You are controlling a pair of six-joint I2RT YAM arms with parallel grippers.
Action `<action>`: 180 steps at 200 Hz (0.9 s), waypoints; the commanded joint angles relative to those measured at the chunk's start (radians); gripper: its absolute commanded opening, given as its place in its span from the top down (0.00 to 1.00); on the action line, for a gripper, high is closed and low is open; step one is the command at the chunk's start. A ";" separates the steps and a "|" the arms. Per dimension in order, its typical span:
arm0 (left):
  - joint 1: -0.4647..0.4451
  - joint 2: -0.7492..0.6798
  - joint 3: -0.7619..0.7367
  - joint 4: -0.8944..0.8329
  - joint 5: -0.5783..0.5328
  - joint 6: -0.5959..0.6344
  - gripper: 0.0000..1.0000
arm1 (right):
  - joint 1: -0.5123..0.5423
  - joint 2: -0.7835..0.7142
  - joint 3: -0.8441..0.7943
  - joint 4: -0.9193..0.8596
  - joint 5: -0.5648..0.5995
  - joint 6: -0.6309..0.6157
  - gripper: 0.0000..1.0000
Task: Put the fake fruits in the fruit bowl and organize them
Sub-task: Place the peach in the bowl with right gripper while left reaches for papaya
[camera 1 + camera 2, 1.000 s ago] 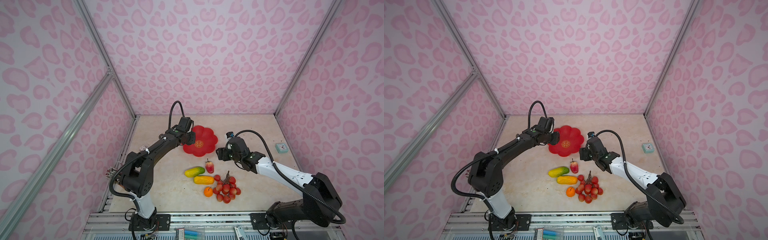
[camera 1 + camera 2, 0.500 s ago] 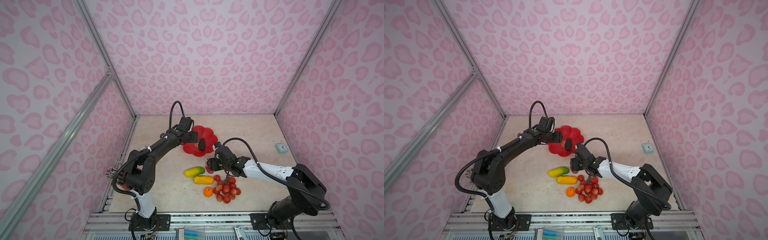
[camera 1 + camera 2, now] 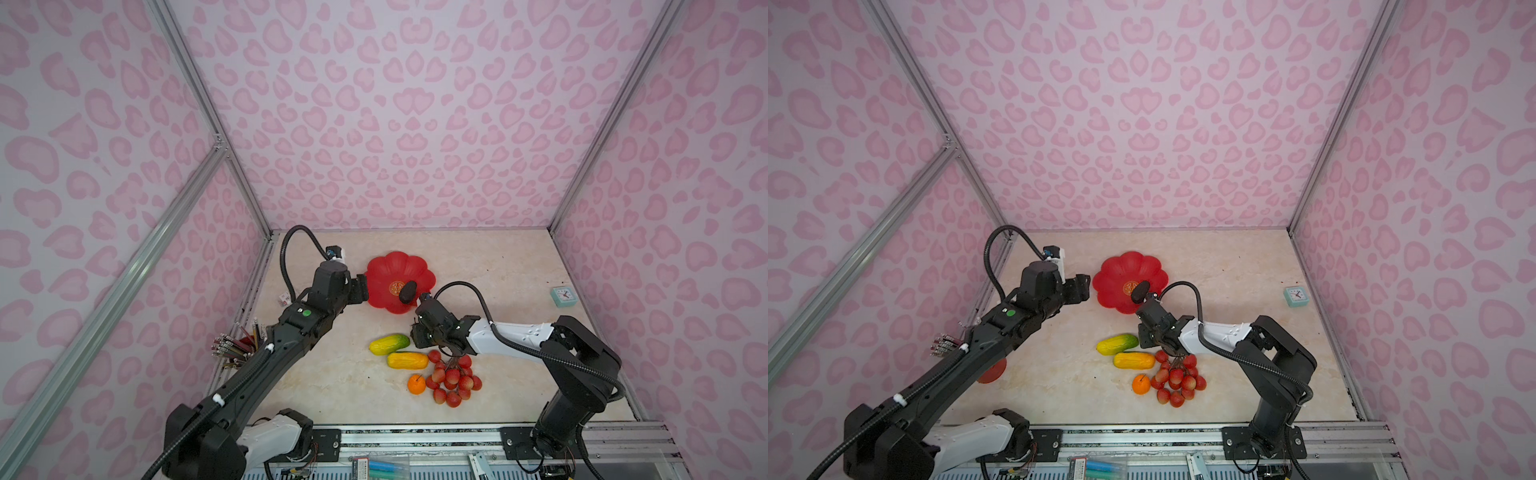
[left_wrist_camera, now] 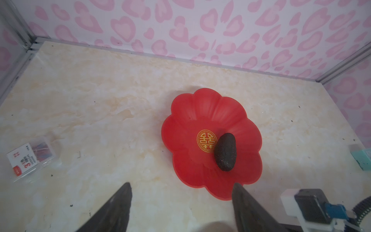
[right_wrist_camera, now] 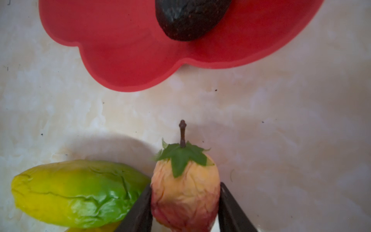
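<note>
Released from the left fingers [image 4: 118,206], which have drawn back to the rim and now stand apart, the avocado [image 4: 224,152] lies in the red fruit bowl [image 4: 200,108], right beside its gold emblem [image 4: 205,140]. The right fingers [image 5: 140,211] have swung down from beside the bowl and press against both sides of the apple [image 5: 186,200], its stem pointing toward the bowl, just beside the green mango [image 5: 76,190]. The second mango [image 3: 407,360], orange [image 3: 416,384] and lychees [image 3: 453,380] lie on the worktop [image 3: 498,266] nearby.
</note>
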 commanded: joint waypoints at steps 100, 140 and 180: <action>-0.006 -0.215 -0.355 0.104 0.171 -0.070 0.20 | -0.052 0.074 0.370 -0.116 0.025 -0.176 0.66; -0.068 -0.210 -0.375 0.109 0.181 -0.049 0.20 | -0.068 0.320 0.658 -0.173 -0.034 -0.216 0.67; -0.121 -0.187 -0.390 0.115 0.166 -0.043 0.20 | -0.073 0.493 0.806 -0.222 -0.045 -0.200 0.64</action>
